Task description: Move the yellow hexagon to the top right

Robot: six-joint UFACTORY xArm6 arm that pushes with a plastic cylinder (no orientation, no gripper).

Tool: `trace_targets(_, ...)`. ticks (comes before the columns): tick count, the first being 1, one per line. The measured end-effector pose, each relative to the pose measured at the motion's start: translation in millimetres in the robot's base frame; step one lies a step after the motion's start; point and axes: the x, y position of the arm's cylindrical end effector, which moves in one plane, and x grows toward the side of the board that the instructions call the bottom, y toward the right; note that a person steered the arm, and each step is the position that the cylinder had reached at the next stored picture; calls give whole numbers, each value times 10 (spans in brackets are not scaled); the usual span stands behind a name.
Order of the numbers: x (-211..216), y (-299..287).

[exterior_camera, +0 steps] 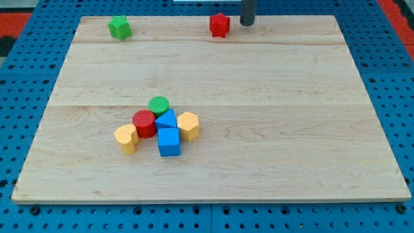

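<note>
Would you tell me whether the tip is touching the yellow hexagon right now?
No, my tip is at the view's top beside the red star, far from the yellow hexagon in the lower cluster.

Your yellow hexagon point(188, 125) is a small, 6-sided block with a flat top, resting flat on the wooden board. It lies well apart from my tip point(248, 24), far toward the view's bottom and somewhat to the view's left of it. It sits at the right end of a tight cluster, touching the blue block point(166, 119) on its left.
</note>
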Motion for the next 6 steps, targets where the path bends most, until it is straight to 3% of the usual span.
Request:
trace_targets(2, 56, -504)
trace_targets(3, 40, -451)
trace_targets(4, 231, 75)
trace_targets(6, 1351, 235)
